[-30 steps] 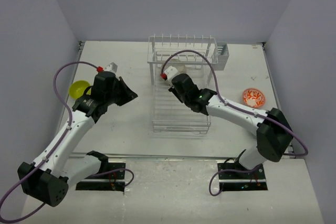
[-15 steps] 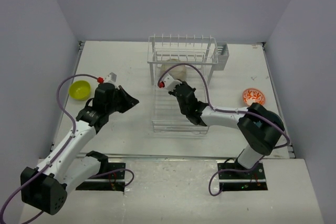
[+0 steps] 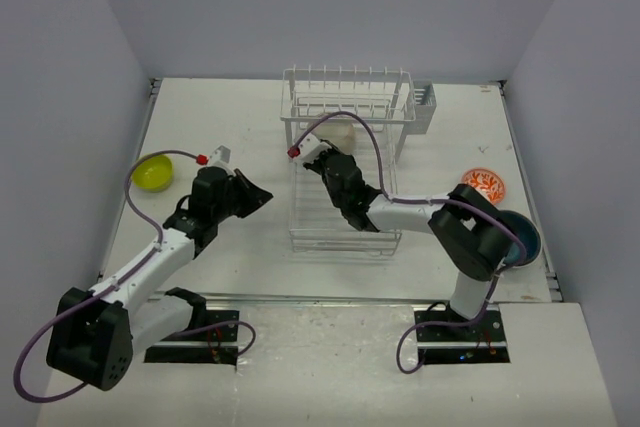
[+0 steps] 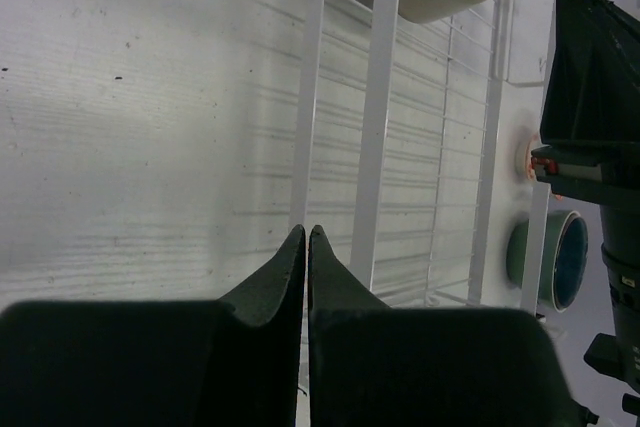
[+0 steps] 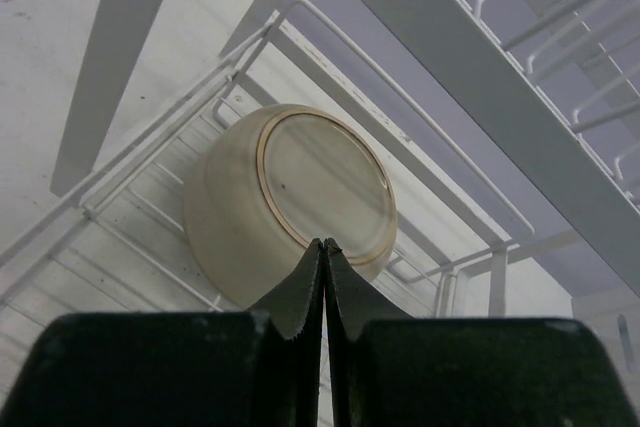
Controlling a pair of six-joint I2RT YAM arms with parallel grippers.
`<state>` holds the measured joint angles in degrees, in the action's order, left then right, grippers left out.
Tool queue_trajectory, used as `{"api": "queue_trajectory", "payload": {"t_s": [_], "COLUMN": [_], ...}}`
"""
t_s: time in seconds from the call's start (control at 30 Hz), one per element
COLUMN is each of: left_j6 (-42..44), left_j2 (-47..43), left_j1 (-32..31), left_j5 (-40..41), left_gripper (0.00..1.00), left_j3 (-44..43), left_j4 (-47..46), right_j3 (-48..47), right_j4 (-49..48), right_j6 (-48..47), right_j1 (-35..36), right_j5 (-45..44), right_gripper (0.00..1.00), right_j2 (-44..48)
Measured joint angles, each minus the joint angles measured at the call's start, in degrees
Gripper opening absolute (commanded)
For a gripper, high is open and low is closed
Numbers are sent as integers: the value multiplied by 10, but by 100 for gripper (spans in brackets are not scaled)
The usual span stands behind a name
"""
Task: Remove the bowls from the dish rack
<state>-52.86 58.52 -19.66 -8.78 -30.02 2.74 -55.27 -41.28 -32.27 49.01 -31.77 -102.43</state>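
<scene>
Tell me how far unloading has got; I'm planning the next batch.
Done: yellow-green bowl, patterned bowl and a dark bowl sit outside the dish rack. In hand: nothing; left gripper and right gripper are shut, the right facing the beige bowl. Left: that beige bowl, under the raised shelf.

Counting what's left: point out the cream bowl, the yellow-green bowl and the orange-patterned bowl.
cream bowl (image 5: 320, 177): right wrist view, flat underside.
yellow-green bowl (image 3: 152, 171): top external view, inside.
orange-patterned bowl (image 3: 484, 185): top external view, inside.
</scene>
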Motion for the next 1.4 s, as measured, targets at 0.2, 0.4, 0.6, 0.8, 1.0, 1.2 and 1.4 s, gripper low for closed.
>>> {"api": "queue_trajectory", "payload": {"t_s": [0.2,0.4,0.6,0.8,1.0,1.2,1.4], "left_j6": [1,6,12,15,14,14,14], "left_j2": [52,85,113,122,129,128,121], "left_j1": [0,4,15,20,21,22,23], "left_j5": [0,-2,-12,-18,-26,-28,-29], "left_gripper": [0,0,0,0,0,0,0], "left_j3": [0,0,0,0,0,0,0], "left_j4": [-49,-83,-109,-123,-126,-126,-123], "right_j3": [-18,-27,-42,-55,-63,-76,-88], "right_j4": [-18,-38,-52,-65,-68,-58,-32], "right_j6": [15,23,22,22,23,32,38], "right_j1": [-20,-45,-48,-50,-56,-68,-70], "right_j5": [30,42,46,46,46,59,71], "right_gripper": [0,0,0,0,0,0,0], "right_j2": [-27,-68,-102,-109,-109,-109,-109]}}
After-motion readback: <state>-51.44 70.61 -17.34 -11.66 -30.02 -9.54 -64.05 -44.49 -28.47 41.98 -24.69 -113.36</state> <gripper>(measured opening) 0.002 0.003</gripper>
